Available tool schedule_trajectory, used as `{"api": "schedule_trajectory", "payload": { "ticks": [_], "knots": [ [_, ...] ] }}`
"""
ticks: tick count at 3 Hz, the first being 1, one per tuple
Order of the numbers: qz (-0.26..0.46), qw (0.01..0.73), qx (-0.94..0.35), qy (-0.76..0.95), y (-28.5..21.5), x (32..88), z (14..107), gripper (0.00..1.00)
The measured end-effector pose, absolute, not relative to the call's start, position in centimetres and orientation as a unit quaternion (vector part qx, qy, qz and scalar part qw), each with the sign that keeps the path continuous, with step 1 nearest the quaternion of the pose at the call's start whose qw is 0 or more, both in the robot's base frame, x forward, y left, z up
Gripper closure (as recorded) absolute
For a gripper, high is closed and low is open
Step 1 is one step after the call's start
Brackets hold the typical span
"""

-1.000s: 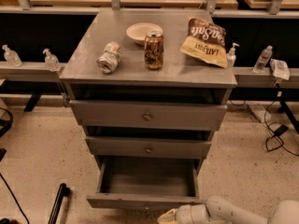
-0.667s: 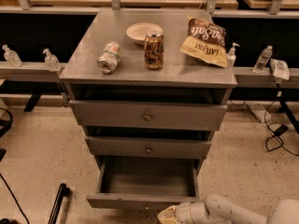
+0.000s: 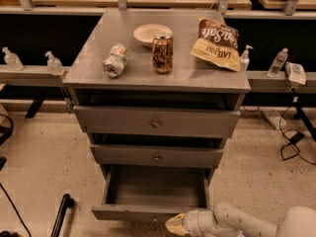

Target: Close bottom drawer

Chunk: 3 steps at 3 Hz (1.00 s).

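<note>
Room: a speckled pale floor (image 3: 39, 167). A grey ledge runs along the far side to left and right, with dark shelving beyond.
Worktop: the flat top (image 3: 94, 58) of a grey three-drawer wooden cabinet. It carries a cream round bowl (image 3: 152, 34), an upright brown drink can (image 3: 162, 53), a crumpled silver drink can (image 3: 115, 60) on its side, and a brown-and-cream crisp bag (image 3: 216, 44) at far right.
Upper drawers: the tall top drawer (image 3: 155, 123) and the medium middle drawer (image 3: 157, 156) sit close to the cabinet face, with dark gaps above them.
Bottom drawer: the slim-fronted grey bottom drawer (image 3: 143, 212) is pulled well out toward the near side. Its plain box is open to view and nothing shows inside.
Claw: the robot's pale, yellowish-tipped claw (image 3: 174, 224) is low at the near right, on a white arm reaching in from the right. It lies against or just beside the drawer's front panel, right of centre; I cannot tell which. It holds nothing that I can see. It is together.
Step in hand: probably set to push the front panel toward the far side.
Risk, off-centre push: contact right of the knob could skew the drawer so that it binds in its runners.
Risk, low contact: the tip could slip under the panel's lower edge and push nothing.
Risk, hard shove: a jolt could topple the can or roll the crumpled one off the worktop.
</note>
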<state>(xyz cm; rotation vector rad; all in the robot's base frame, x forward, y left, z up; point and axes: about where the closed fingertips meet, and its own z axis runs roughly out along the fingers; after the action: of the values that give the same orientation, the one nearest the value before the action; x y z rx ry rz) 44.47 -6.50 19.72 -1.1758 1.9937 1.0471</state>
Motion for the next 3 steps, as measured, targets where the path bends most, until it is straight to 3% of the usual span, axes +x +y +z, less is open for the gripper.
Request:
{"api": "schedule_trajectory", "payload": {
  "ticks": [3],
  "knots": [
    [0.285,0.312,-0.482,0.767,-4.2,49.1,17.3,1.00]
  ]
}}
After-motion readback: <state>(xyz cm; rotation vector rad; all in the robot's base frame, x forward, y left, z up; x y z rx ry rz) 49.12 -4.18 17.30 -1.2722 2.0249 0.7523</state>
